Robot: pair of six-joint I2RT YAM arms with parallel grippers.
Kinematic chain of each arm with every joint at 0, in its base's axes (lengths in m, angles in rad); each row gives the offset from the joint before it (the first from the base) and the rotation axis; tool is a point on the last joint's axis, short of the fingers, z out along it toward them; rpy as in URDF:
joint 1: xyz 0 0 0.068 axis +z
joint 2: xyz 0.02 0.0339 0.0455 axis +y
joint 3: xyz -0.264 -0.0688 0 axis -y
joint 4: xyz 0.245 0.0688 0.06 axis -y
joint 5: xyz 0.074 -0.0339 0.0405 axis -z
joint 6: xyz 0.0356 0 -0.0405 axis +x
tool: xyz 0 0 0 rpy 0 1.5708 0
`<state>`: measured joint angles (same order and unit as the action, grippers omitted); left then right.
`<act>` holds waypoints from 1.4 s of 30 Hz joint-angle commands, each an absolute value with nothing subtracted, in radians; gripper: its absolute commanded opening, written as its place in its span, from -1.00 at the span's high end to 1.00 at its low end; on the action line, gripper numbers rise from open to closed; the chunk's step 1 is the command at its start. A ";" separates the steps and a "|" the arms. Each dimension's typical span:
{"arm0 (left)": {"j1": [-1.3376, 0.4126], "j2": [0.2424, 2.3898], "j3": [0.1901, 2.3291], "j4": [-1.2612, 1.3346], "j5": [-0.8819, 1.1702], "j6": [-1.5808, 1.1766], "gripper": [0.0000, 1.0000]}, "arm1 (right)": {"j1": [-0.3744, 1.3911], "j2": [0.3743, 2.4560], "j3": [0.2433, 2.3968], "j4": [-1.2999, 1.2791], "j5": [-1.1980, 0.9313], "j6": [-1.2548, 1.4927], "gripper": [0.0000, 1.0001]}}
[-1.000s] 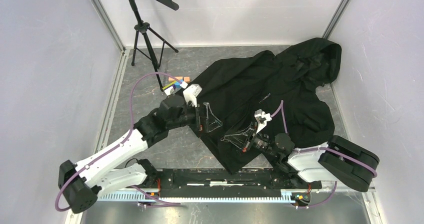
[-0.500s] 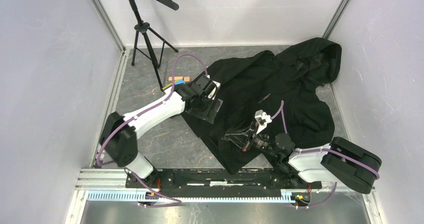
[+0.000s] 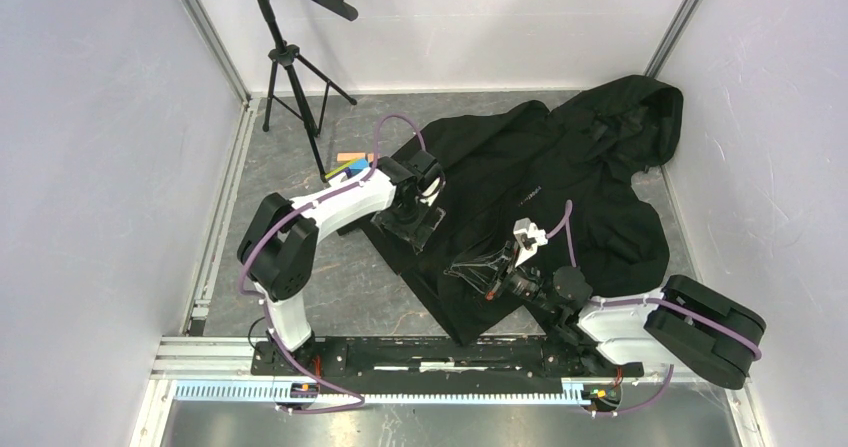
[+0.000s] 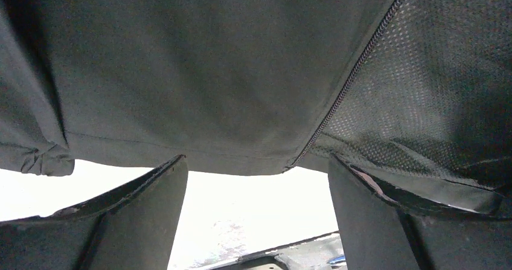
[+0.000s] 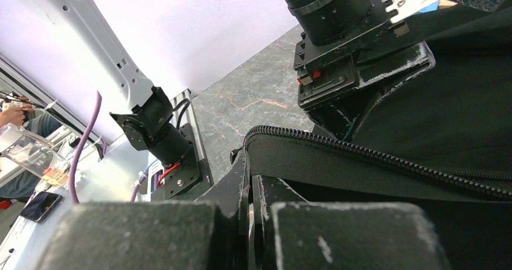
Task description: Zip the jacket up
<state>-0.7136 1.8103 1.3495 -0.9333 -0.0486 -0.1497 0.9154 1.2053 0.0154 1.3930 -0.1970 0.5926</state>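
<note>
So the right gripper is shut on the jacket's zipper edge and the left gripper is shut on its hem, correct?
Not quite. The left gripper is open. The left wrist view shows its fingers spread apart, with the jacket hem lying beyond them and nothing pinched. The right gripper is shut on the zipper edge, as you said.

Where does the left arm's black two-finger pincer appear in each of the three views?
Top external: the left arm's black two-finger pincer is left of centre, on the black hooded fabric jacket's edge.
Left wrist: its open fingers fill the bottom; hem beyond.
Right wrist: upper right, behind the zipper fold.
Shared landmark: the jacket.
</note>
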 commanded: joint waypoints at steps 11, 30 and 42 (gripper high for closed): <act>-0.753 1.898 1.384 -0.907 -0.113 -0.153 -0.79 | 0.912 1.213 -0.201 1.482 -0.179 0.571 0.99; -0.774 2.000 1.451 -0.925 -0.174 -0.170 -0.60 | 0.913 1.210 -0.211 1.496 -0.179 0.575 0.99; -0.773 1.975 1.459 -0.897 -0.176 -0.164 0.01 | 0.913 1.222 -0.207 1.500 -0.173 0.580 0.99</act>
